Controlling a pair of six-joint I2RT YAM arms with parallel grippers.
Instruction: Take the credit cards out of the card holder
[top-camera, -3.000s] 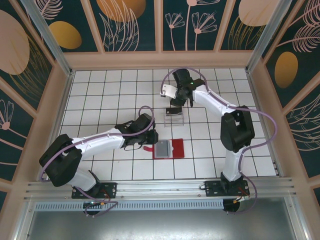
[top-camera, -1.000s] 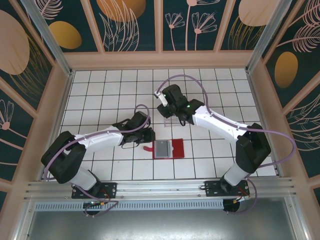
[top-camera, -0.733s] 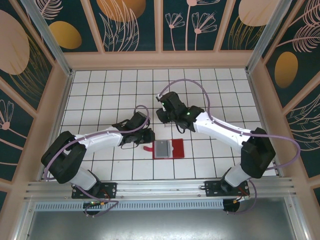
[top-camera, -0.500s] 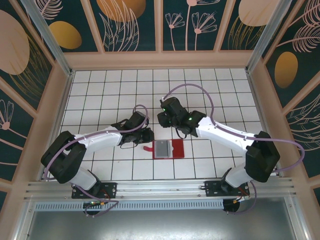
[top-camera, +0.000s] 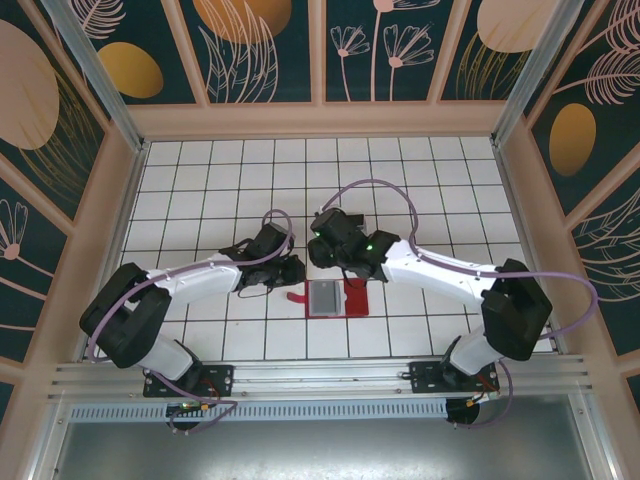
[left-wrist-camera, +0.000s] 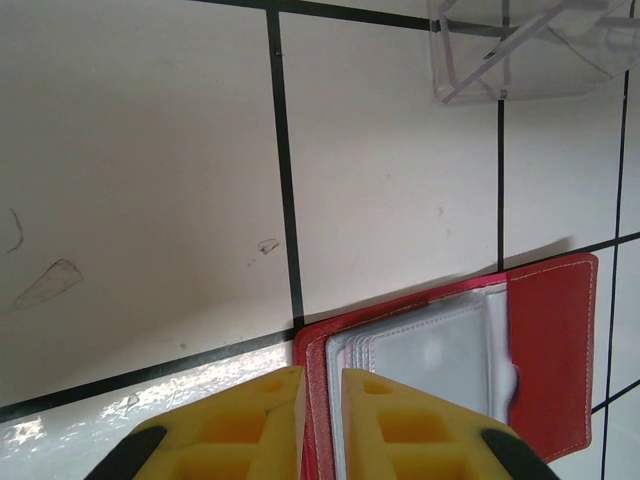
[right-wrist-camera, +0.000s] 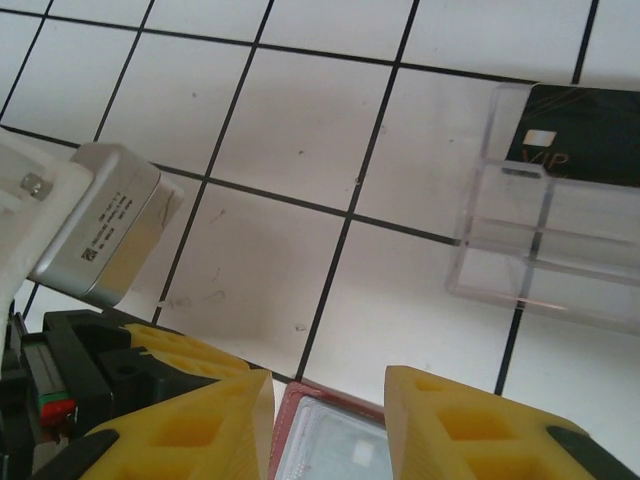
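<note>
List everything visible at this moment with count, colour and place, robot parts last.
card holder: one, red, lying open on the table, front centre
sleeves: several, greyish clear, inside the card holder
clear box: one, transparent, on the table just beyond the card holder
credit card: one, black, inside the clear box
table: one, white tiles with black lines
left gripper: one, yellow jaws nearly together at the card holder's left edge
right gripper: one, yellow jaws apart and empty, over the card holder's far edge
</note>
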